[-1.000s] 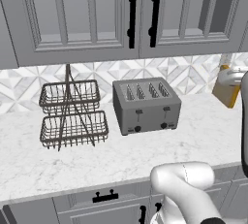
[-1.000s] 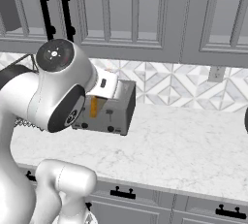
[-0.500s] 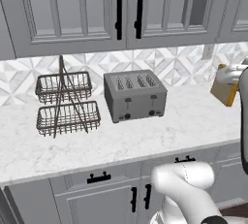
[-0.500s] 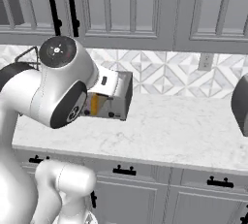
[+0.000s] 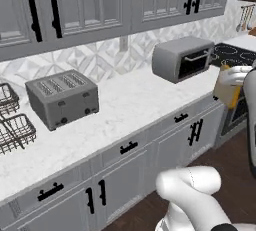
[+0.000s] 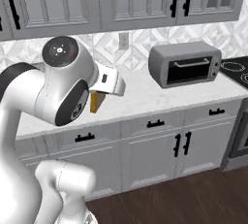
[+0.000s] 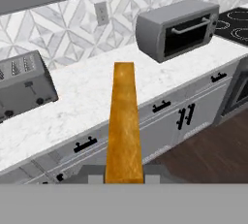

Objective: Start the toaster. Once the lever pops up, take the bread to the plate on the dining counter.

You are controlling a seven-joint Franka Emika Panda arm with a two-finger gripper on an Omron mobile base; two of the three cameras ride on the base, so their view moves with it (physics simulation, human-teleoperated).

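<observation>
- While the gripper (image 7: 124,177) is seen from the hand view, its jaws are clamped on the bread (image 7: 124,121), which stands edge-on between them and runs up the middle of that picture as a narrow golden-tan strip.
- Seen from the left base view, the same slice (image 5: 227,89) shows as a tan block at the right edge, held in the air in front of the worktop and clear of it.
- From the right base view only a corner of the bread (image 6: 97,101) peeks out below the white hand, above the worktop's front edge.
- One toaster (image 5: 62,98) sits on the grey-cabinet marble worktop (image 5: 125,115), well apart from the held slice; the left base view shows its four slots from above, the hand view its front face with a slider tab.
- One toaster oven (image 6: 184,64) stands on the same worktop near the stove; the right base view shows its glass door and handle squarely.
- One wire basket rack (image 5: 12,125) shows partly at the left edge of the left base view.
</observation>
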